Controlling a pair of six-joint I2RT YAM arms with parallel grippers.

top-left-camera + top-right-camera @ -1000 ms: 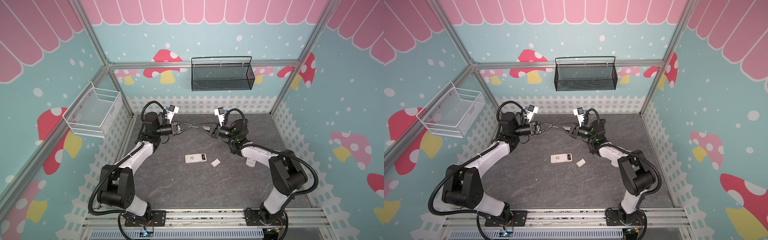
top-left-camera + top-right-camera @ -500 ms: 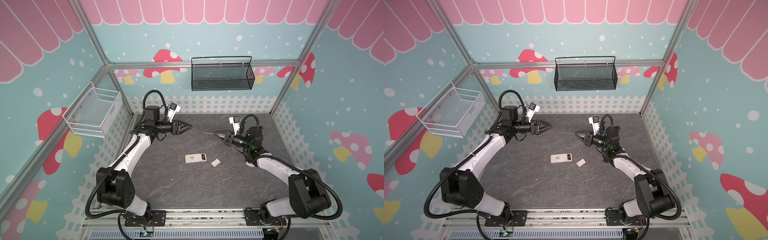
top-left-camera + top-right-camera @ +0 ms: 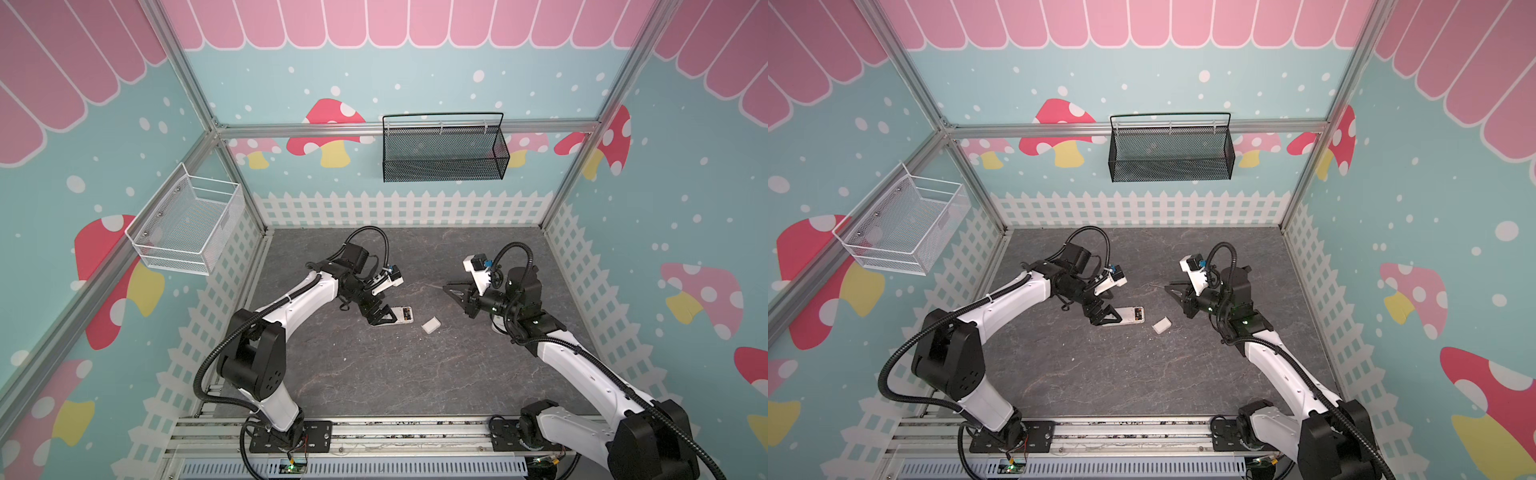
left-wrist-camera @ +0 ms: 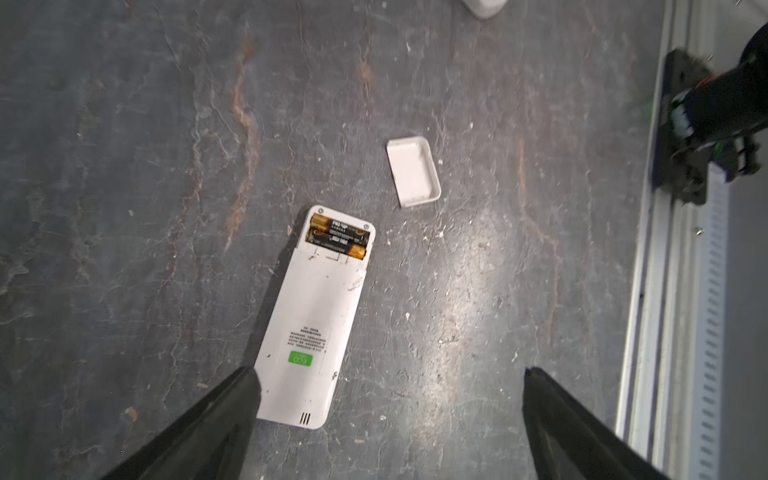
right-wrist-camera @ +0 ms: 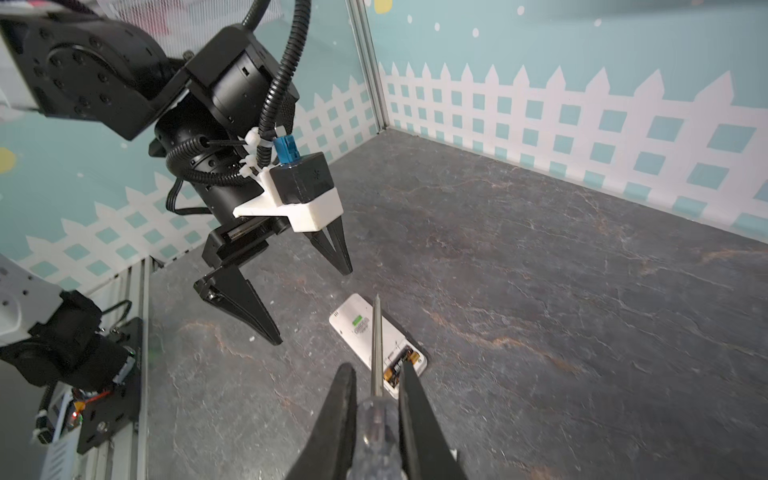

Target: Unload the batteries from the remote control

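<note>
- Left gripper (image 4: pixel 390 374): jaws spread wide and empty; it hovers over the vent end of the flat white plastic remote control (image 4: pixel 311 324); one fingertip overlaps the remote's corner in the left wrist view, but the right wrist view shows it raised clear.
- Right gripper (image 5: pixel 376 368): jaws pinched tight on the clear-handled, steel-shafted screwdriver (image 5: pixel 376 411); the shaft points towards the remote; its tip hangs in the air, apart from it.
- The two slim black gold-ended batteries (image 4: pixel 338 239) lie side by side in the open compartment at the remote's other end; neither is out yet.
- The small white rectangular plastic cover (image 4: pixel 413 172) lies hollow side up near that end, not touching it, on the grey stone-patterned tabletop (image 4: pixel 519 270).
- Step in hand, as I judge it: cover off, prying not begun; the left arm lines up to steady the remote.
- The next move calls for a hold across the body, clear of the compartment; then the tip lowered to a battery's end to lever it up without skidding.
</note>
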